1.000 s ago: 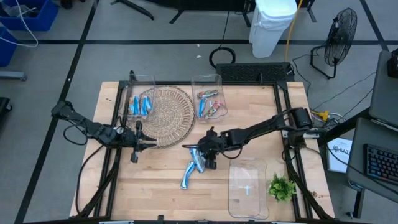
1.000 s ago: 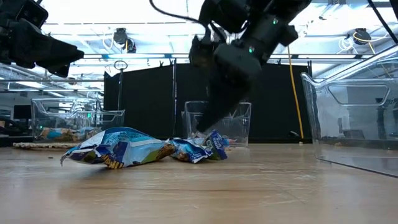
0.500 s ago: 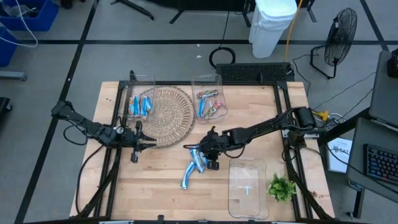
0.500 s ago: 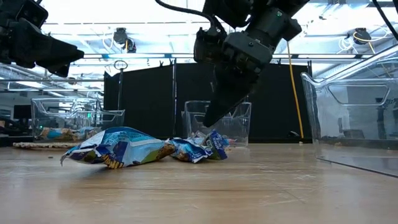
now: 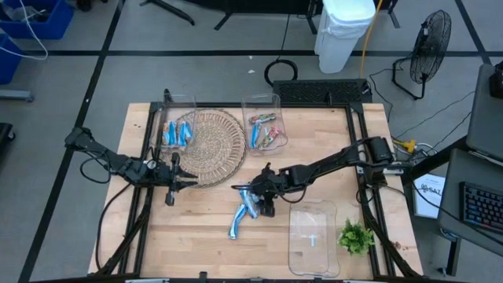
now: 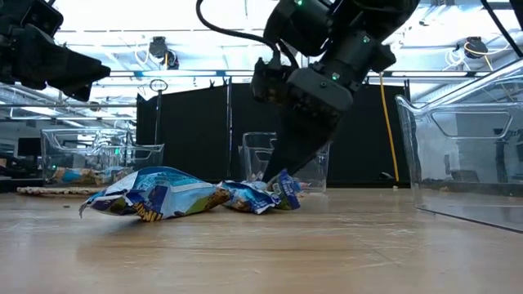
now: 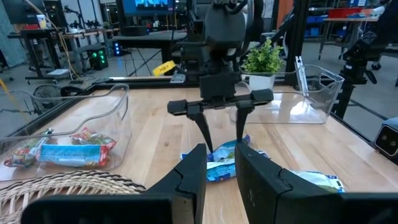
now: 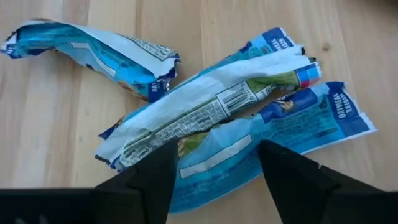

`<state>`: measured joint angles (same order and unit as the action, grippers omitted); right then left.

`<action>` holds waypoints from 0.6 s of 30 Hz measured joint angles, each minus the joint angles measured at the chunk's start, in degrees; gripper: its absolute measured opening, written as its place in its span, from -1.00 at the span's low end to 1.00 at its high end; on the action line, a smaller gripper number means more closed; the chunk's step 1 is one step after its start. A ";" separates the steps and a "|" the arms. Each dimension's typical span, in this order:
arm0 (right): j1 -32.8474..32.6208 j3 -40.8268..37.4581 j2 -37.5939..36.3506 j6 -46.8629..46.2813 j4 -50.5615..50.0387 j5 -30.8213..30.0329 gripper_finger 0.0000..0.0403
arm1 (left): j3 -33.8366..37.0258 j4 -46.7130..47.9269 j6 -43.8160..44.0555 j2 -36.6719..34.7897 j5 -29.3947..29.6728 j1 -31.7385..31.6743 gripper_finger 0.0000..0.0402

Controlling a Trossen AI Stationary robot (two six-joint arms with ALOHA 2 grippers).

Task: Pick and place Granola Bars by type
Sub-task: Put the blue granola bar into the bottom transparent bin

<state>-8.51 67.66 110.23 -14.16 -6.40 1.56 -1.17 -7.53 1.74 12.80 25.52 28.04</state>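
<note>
Tabletop (image 5: 196, 228); Granola Bars (image 5: 242, 211) lie diagonally.

Bright, even overhead light; ceiling glare blows out low view bg, soft shadows, w/ foreground tabletop blurry.

Lettering on the blue bar wrappers (image 8: 224, 118), partly readable up close

Two dark, slender multi-jointed arms, matte black throughout. The right claw (image 7: 219, 121) ends in two thin tapering black fingers beneath a boxy block with a short crossbar. A black cable loops above the right arm's wrist housing, where small green lights glow. The left claw (image 7: 219, 174) shows two broad, angular black fingers (image 7: 186, 177) with flat inner faces.
</note>
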 joint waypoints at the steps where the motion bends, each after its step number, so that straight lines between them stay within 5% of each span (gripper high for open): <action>1: 0.00 0.00 0.19 -0.01 0.26 0.00 0.07 | 0.02 0.04 0.00 0.00 0.00 0.01 -0.56; 8: 0.02 0.11 2.22 0.30 1.04 -0.31 -0.19 | 0.02 0.02 0.00 0.00 0.00 0.01 -0.56; 16: 0.17 0.15 2.33 4.39 1.77 0.03 -0.89 | 0.02 0.02 0.00 0.00 0.00 0.01 -0.56; 18: -0.13 0.09 1.83 5.97 1.58 -0.14 -0.93 | 0.02 0.02 0.00 -0.02 0.00 0.01 -0.56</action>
<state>-8.65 67.75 112.06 -8.20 -4.82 1.43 -1.15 -7.51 1.74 12.78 25.52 28.05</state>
